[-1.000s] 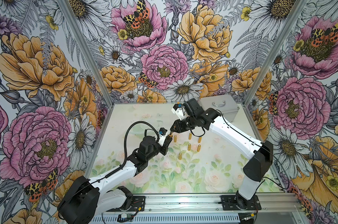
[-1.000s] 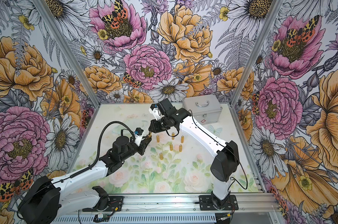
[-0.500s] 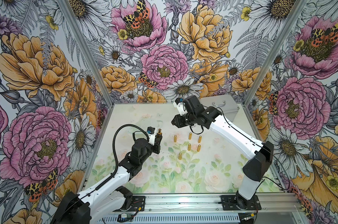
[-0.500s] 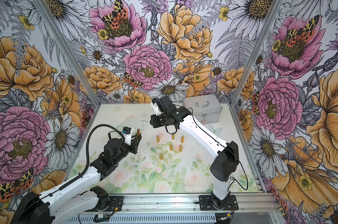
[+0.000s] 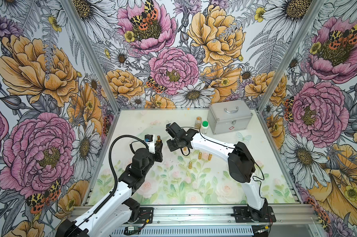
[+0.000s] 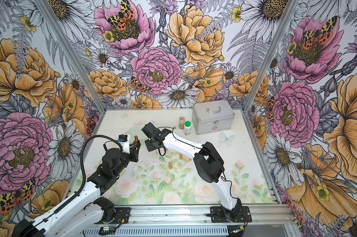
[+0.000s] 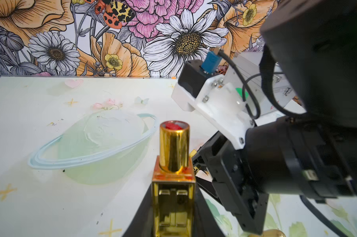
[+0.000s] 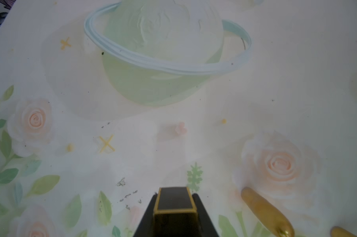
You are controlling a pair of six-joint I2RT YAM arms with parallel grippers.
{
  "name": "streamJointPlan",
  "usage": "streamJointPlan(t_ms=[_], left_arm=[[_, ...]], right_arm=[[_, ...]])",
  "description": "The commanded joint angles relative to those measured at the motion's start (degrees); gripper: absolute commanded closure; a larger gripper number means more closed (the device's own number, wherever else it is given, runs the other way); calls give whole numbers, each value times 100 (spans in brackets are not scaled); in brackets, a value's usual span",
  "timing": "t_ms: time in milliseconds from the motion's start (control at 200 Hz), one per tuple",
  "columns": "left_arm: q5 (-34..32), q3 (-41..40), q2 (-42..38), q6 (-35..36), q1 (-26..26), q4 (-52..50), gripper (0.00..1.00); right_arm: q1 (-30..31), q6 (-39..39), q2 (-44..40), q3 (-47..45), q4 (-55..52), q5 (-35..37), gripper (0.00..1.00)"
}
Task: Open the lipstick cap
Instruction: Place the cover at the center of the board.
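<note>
Lipstick [image 7: 174, 147]: gold tube on a square gold base, red tip bare. It is carried above the table [image 5: 130, 123], toward the robot's left side.
Left gripper [image 7: 173, 195]: clenched around the square base, with the tube projecting beyond the fingertips.
Cap [image 8: 174, 203]: black with gold edging, off the tube and apart from the lipstick, low over the table.
Right gripper [image 8: 175, 197]: grasping the cap between both fingers.
Step in hand: the two parts look fully separated, so what remains is probably carrying them clear of each other.
Good practice: hold the base steady and draw the cap away along the tube's axis, not sideways, so its rim cannot smear the red tip. Neither grip should slacken until the cap rests on something.
Hazard: gold bullet-shaped pieces [image 8: 263, 211] lie on the table just beside the cap, so a bare patch would be safer for setting it down.
Background: metal case [image 5: 229, 117] and two small bottles [image 5: 204, 127] at the far edge, well apart from both grippers.
</note>
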Motion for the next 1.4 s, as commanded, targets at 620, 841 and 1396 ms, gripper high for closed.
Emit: streamJointPlan(t_ms=[620, 841, 1396], left_arm=[[-502, -229, -237, -198, 70, -26, 95], [-482, -248, -245, -205, 67, -3, 95], [-375, -188, -268, -128, 66, -12, 94]], right_arm=[[-23, 157, 1279, 888, 435, 674, 79], [-23, 165, 1389, 921, 435, 672, 78], [-118, 95, 388, 445, 433, 580, 59]])
